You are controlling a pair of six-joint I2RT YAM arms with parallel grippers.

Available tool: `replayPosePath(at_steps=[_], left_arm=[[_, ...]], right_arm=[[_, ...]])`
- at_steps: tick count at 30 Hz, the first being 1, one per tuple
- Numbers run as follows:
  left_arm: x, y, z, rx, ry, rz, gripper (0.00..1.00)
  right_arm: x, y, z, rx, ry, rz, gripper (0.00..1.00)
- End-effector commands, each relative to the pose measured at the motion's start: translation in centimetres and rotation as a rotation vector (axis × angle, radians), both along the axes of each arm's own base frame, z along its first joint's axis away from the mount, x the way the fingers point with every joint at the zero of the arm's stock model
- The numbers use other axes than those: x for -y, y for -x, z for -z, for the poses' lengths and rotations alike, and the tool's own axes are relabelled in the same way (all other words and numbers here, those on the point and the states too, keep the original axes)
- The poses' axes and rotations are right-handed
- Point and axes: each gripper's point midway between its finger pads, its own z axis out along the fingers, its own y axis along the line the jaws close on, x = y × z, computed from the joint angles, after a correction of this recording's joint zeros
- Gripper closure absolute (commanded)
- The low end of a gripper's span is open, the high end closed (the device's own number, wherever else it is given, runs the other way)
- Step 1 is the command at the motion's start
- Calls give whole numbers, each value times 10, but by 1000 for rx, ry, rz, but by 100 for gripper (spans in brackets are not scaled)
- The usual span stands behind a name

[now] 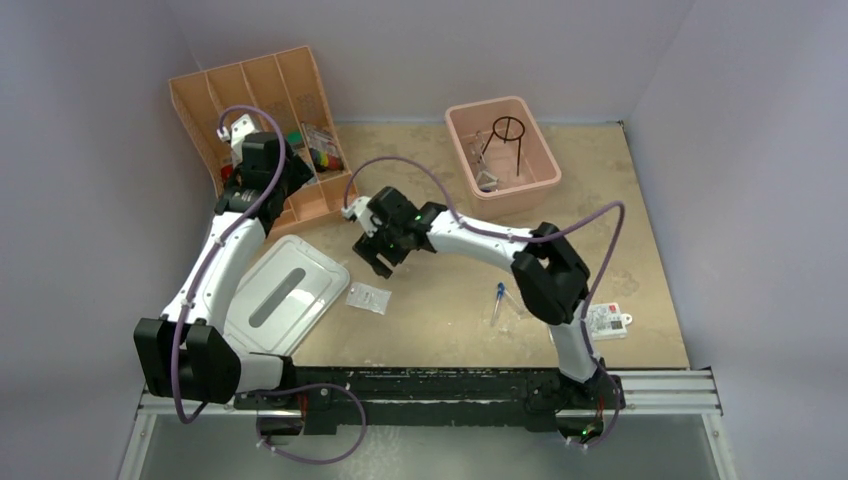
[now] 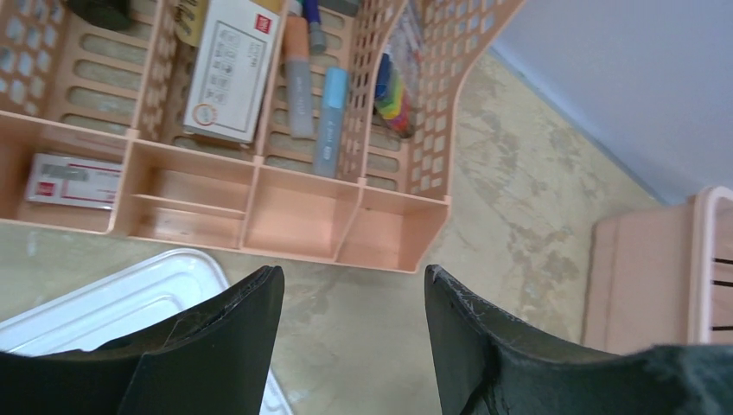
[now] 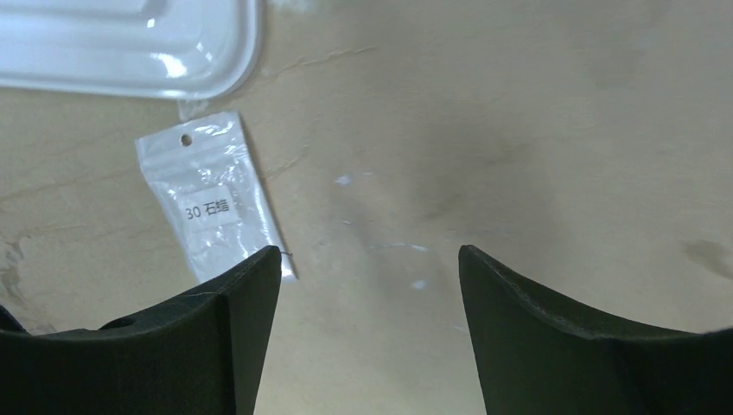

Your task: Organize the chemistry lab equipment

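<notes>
**While Both Grippers Stand Open, the Lab Gear Lies Spread Over the Table**

Where the left arm reaches toward the back left corner, the left gripper [image 2: 354, 275] hangs above the table just in front of the orange divided tray [image 2: 302, 216], its jaws apart with nothing between them. The tray's compartments hold a white box, grey and blue tubes and some bright coloured pieces.

The right gripper [image 3: 369, 255] hovers over bare table near the middle, jaws wide and empty. A clear packet [image 3: 212, 207] with a printed label lies flat just beside its left finger, and next to the packet rests a white lid [image 1: 280, 295].

In the top view, the black wire ring tripod [image 1: 508, 130] stands inside the pink rectangular tub [image 1: 530, 190] at the back right, with a clear glass piece beside it. The blue-tipped dropper [image 1: 498, 300] lies on the table near the right arm's elbow, and a white labelled packet [image 1: 605, 320] lies at the near right.
</notes>
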Motion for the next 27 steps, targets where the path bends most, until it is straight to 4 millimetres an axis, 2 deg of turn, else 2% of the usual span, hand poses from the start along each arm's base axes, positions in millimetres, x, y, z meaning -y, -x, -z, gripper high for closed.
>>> replayPosePath(at_steps=[1,8,15,18,23,24,27], left_arm=[[-21,6,-34,51,-100,-56,40],[-20,6,-32,39,-102,-44,39],[-17,5,-35,31,-104,-23,39],[-17,5,-35,29,-103,-22,39],[-14,5,-33,24,-99,-12,39],[-14,4,-33,27,-96,-10,39],[-12,3,-31,28,-87,-2,39]], right_arm=[[-23,18,2,-10,-16,-80,23],[-53,47,27,-33,27,-173,22],[-62,48,44,-24,64,-169,24],[-62,48,51,-25,77,-160,29],[-49,44,66,-16,158,-100,41],[-45,49,70,-46,167,-94,44],[-34,48,76,-43,195,-58,56]])
